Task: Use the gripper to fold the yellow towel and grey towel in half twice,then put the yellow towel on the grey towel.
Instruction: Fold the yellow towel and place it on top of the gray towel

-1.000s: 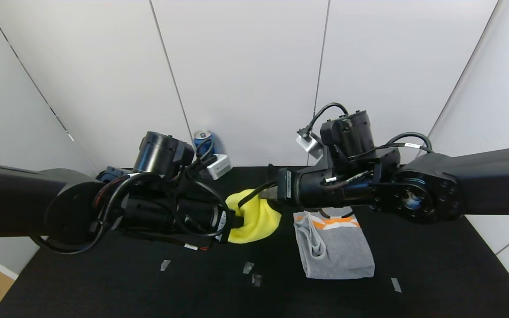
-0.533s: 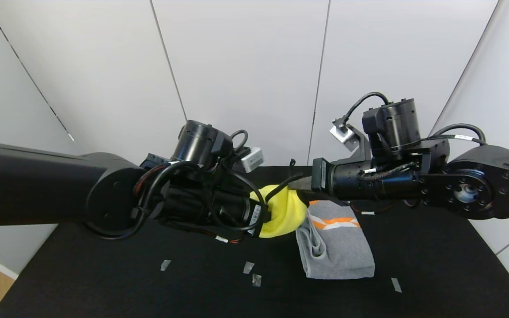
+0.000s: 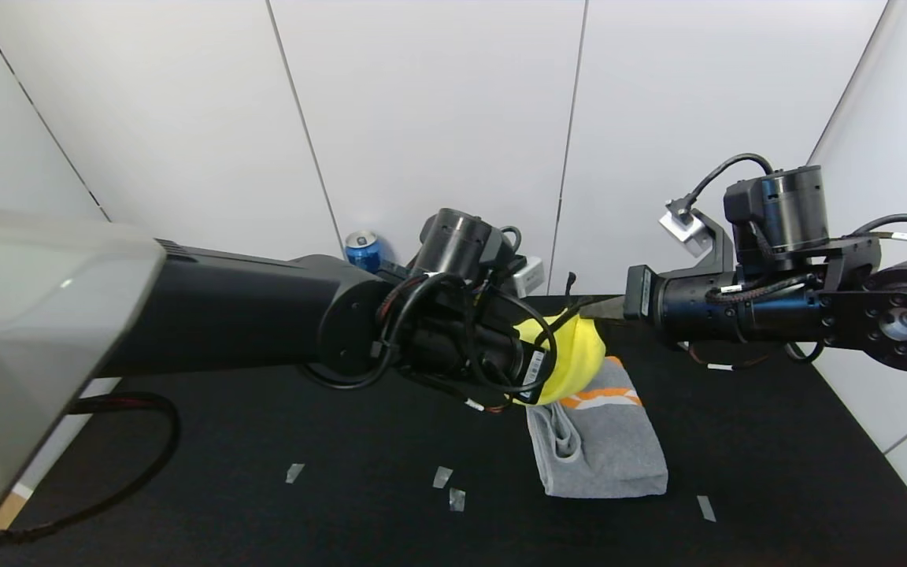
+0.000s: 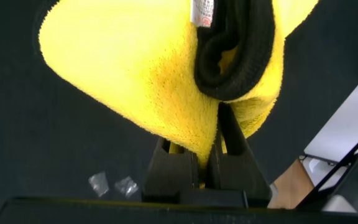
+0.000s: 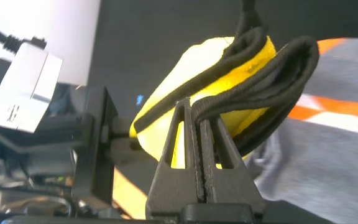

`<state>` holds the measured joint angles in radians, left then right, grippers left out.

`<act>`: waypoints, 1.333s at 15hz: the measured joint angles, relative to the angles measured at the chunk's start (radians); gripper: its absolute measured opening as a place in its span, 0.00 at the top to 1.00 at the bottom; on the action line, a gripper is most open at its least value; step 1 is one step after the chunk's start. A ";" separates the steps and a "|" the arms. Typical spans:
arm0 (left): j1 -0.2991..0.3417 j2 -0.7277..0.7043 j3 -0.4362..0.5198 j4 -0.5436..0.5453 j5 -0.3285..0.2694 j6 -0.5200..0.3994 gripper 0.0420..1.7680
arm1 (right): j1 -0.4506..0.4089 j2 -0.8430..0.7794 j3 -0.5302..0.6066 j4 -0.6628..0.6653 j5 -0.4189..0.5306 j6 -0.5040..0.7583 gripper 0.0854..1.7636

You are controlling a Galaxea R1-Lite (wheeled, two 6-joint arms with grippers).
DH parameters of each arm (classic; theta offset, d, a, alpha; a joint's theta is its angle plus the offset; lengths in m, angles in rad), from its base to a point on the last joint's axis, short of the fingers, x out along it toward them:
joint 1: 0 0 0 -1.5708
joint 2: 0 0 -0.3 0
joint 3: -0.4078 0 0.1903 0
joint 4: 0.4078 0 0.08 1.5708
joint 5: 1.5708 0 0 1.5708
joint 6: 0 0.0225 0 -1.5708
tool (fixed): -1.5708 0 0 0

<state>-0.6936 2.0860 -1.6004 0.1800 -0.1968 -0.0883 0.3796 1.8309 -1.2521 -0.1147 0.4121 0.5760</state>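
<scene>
Head view shows the bright yellow microfibre towel [image 3: 577,354] bunched in the air over the folded grey terry towel's [image 3: 601,445] far end on the black bench [image 3: 186,472]. Left gripper [image 4: 211,146] and right gripper [image 5: 199,124] each pinch its edge. Uneven release could undo the folds; the left arm hides its near half.

- The left arm reaches across from the left, its left gripper [image 4: 207,140] raised above the middle of the tabletop, jaws clamped together.
- The right arm stretches level from the right; its right gripper [image 5: 199,134] points toward the left one, jaws pinched tight.
</scene>
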 joint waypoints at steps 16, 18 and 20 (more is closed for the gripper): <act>-0.096 0.249 -0.183 -0.010 0.095 -0.061 0.92 | -0.091 -0.001 0.274 -0.212 -0.001 -0.058 0.97; -0.099 0.248 -0.153 -0.010 0.094 -0.061 0.92 | -0.091 -0.002 0.320 -0.224 -0.001 -0.059 0.97; -0.108 0.244 -0.115 -0.011 0.096 -0.061 0.92 | -0.089 -0.006 0.364 -0.238 -0.002 -0.060 0.97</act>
<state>-0.8015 2.3298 -1.7155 0.1685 -0.1006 -0.1489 0.2904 1.8251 -0.8881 -0.3526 0.4102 0.5157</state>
